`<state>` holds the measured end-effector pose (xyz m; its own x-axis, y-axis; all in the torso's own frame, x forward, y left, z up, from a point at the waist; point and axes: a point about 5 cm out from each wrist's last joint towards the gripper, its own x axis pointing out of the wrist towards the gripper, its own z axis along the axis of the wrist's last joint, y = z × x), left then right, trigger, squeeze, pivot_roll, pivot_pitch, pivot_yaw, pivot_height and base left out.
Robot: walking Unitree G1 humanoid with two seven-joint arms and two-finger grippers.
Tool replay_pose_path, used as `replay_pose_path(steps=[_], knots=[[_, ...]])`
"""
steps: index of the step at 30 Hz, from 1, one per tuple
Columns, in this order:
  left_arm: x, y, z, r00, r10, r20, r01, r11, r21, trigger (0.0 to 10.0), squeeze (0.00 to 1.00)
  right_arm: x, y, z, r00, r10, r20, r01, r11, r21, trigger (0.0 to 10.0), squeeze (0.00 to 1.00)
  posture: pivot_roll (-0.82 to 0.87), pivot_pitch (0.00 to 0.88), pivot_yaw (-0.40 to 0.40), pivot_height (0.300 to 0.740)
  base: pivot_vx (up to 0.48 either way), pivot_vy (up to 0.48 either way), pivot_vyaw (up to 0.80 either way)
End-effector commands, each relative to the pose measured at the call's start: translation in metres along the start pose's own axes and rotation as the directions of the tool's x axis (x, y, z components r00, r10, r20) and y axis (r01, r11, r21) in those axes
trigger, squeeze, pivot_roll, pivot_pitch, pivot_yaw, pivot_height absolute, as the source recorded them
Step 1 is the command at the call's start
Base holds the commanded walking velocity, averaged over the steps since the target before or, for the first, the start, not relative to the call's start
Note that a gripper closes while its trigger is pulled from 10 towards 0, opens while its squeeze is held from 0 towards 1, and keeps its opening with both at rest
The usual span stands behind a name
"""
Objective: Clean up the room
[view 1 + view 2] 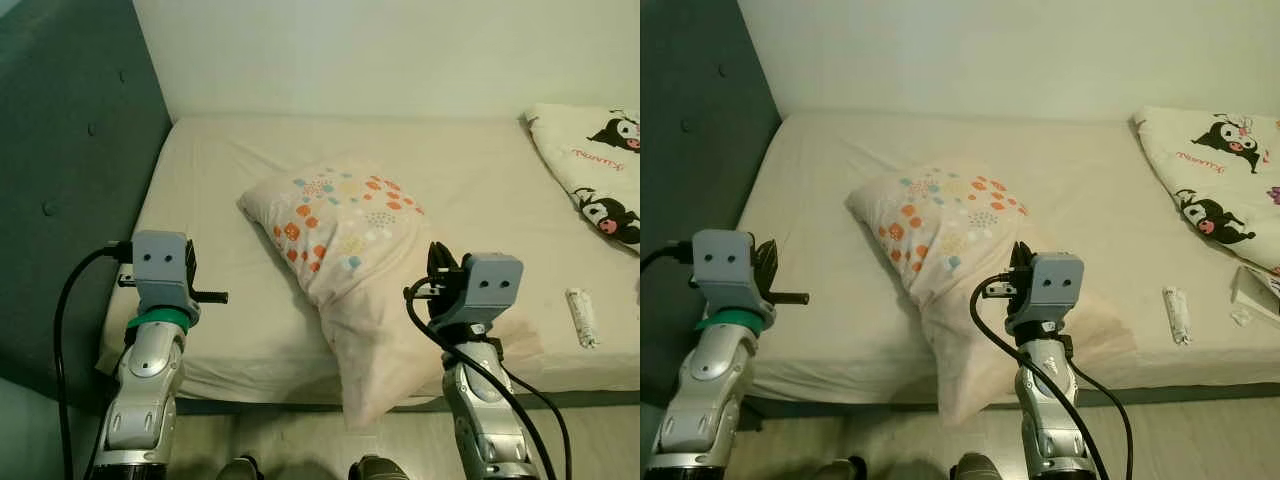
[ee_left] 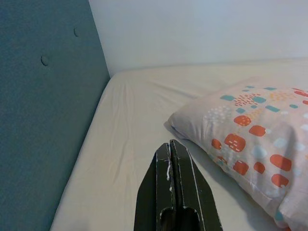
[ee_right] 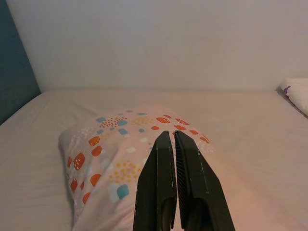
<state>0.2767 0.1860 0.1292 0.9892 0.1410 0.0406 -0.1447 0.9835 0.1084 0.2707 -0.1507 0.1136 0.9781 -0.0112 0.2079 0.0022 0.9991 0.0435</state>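
pillow half off the bed, both grippers pressed together

a spotted pillow (image 1: 340, 260) lies near the middle of the bed (image 1: 220, 190), its lower end drooping over the bed's front edge toward the floor. the left gripper (image 2: 171, 156) hovers over the bed's front left part, beside the pillow and apart from it, fingers together and holding nothing. the right gripper (image 3: 172, 144) sits at the pillow's right side near the bed's front edge, fingers together, pointing over the pillow; whether it touches the cloth i cannot tell. a blanket with cartoon prints (image 1: 1210, 180) covers the bed's far right corner. a small white tube (image 1: 1177, 313) lies on the bed right of the pillow. a dark padded headboard (image 1: 60, 150) stands along the bed's left side.
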Motion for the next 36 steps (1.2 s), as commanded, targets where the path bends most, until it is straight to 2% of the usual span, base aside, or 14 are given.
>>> replay_pose_path(steps=[1,12,23,36], knots=[[-0.0034,-0.0013,-0.0033,1.0,-0.006,-0.013,0.006,1.0,0.008,10.0,0.0,-0.0026,-0.0021,-0.002,1.0,-0.011,-0.014,0.011,1.0,0.003,10.0,0.0,-0.02,0.0,-0.011,0.74,0.0,0.0,0.0],[-0.0032,0.0005,-0.0031,1.0,-0.004,-0.011,0.005,1.0,0.012,10.0,0.0,-0.0027,0.0014,-0.0022,1.0,0.004,-0.013,-0.004,1.0,0.004,10.0,0.0,-0.02,0.0,-0.007,0.74,0.0,0.0,0.0],[-0.0015,-0.002,-0.0027,1.0,-0.008,-0.01,0.008,1.0,0.008,10.0,0.0,-0.0009,-0.0039,-0.002,1.0,-0.019,-0.016,0.019,1.0,0.007,10.0,0.0,-0.02,0.0,-0.009,0.74,0.0,0.0,0.0],[-0.0027,-0.0011,-0.0048,1.0,0.003,-0.015,-0.003,1.0,0.006,10.0,0.0,-0.0006,-0.0012,-0.0023,1.0,0.006,-0.016,-0.006,1.0,0.001,10.0,0.0,-0.01,0.0,-0.017,0.74,0.0,0.0,0.0]])
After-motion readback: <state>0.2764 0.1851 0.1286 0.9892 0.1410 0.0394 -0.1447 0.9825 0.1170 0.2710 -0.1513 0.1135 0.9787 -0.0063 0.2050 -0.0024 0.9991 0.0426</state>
